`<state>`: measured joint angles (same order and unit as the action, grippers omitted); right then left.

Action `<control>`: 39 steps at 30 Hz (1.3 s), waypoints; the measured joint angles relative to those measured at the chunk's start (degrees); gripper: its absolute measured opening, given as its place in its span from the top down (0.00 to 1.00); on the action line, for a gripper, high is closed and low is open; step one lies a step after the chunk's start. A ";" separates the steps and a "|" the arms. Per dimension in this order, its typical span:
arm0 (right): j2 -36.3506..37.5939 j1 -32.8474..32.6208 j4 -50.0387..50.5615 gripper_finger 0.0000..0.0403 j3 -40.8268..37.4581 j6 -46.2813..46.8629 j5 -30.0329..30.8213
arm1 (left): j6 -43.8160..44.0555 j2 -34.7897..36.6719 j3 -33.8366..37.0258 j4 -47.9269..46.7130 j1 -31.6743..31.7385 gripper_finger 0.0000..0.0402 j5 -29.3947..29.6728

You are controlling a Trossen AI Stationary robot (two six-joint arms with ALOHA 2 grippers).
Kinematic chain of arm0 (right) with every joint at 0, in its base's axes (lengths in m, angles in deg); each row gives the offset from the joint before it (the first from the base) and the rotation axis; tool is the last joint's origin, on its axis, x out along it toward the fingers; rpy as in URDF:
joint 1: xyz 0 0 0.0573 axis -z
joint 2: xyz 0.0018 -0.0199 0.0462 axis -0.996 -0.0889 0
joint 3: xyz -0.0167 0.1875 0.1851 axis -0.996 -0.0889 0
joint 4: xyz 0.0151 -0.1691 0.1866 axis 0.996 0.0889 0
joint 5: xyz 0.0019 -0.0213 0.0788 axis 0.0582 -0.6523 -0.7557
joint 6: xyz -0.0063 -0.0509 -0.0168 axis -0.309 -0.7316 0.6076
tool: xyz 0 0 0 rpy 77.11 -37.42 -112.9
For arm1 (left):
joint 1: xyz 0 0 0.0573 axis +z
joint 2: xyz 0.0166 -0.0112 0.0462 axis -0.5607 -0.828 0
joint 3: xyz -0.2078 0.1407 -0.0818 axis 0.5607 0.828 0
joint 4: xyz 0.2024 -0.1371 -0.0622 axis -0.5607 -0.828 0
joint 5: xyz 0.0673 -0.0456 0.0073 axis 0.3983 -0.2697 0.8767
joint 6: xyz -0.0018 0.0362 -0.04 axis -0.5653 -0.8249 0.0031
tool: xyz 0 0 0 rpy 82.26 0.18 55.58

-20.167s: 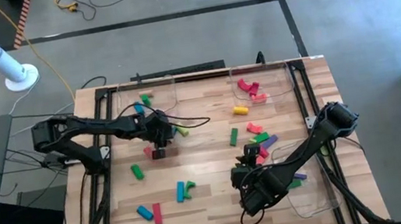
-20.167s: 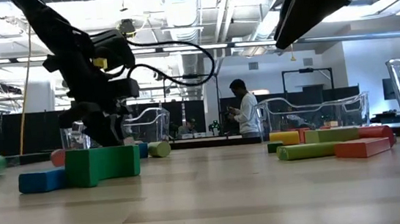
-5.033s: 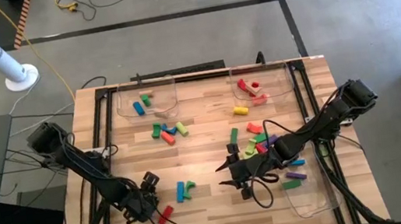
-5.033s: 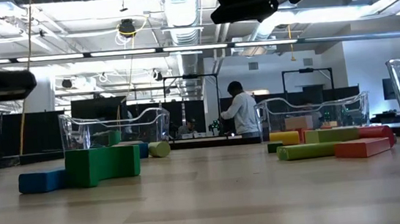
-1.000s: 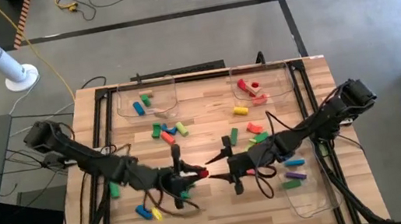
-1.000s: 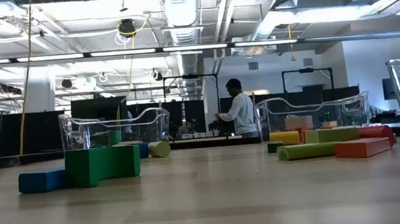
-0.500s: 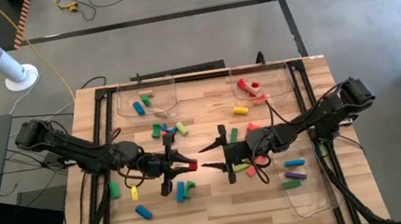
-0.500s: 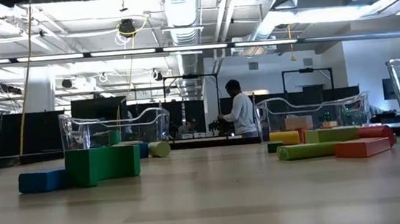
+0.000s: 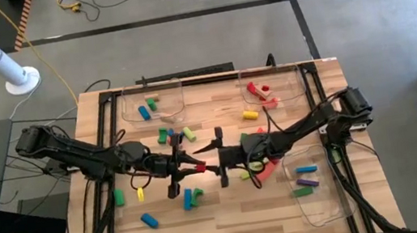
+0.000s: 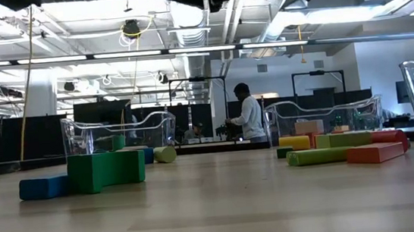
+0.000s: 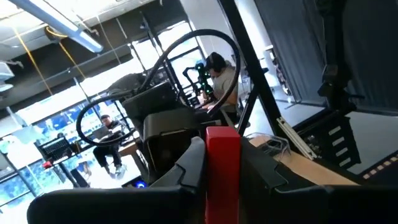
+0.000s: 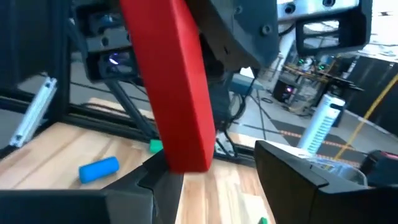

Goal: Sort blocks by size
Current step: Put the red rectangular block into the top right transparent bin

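The two arms meet over the middle of the wooden surface (image 9: 230,211), held up in the air, and this looks like a hand-over. The left gripper (image 9: 197,168) has its fingers (image 11: 189,163) squeezed tight on a long red block (image 9: 198,168), holding it by one end so the rest sticks out toward the other arm. The right gripper (image 9: 220,158) is just at the free end, and its fingers (image 12: 289,171) are spread wide. In the right wrist view the red block stands between them, close to one finger, with a gap to the other. I cannot tell if that near finger is touching it yet. To do this step well, the right arm should get the block in the middle of its fingers, then close slowly until the grip is firm. Only after that should the left fingers let go. If they let go too soon, the block would drop onto the surface. Both arms should keep very quiet while the block changes owner, so it does not twist. The red block is long, so I think it belongs with other long ones. There are clear trays at about 11 o'clock (image 9: 176,88), 1 o'clock (image 9: 298,73) and 4 o'clock (image 9: 320,213), each with a few blocks inside. Many loose blocks (image 9: 168,134) lie on the surface, so lots of sorting is left.
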<state>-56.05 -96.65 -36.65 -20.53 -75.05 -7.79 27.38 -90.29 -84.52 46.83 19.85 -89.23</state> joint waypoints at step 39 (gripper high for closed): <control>0.13 -5.18 1.30 0.79 0.34 -6.74 12.68 | -1.61 0.04 -0.09 -4.54 -0.49 0.85 2.93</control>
<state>-55.92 -101.82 -35.35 -20.19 -81.79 4.89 25.77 -90.25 -84.61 42.29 19.36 -86.30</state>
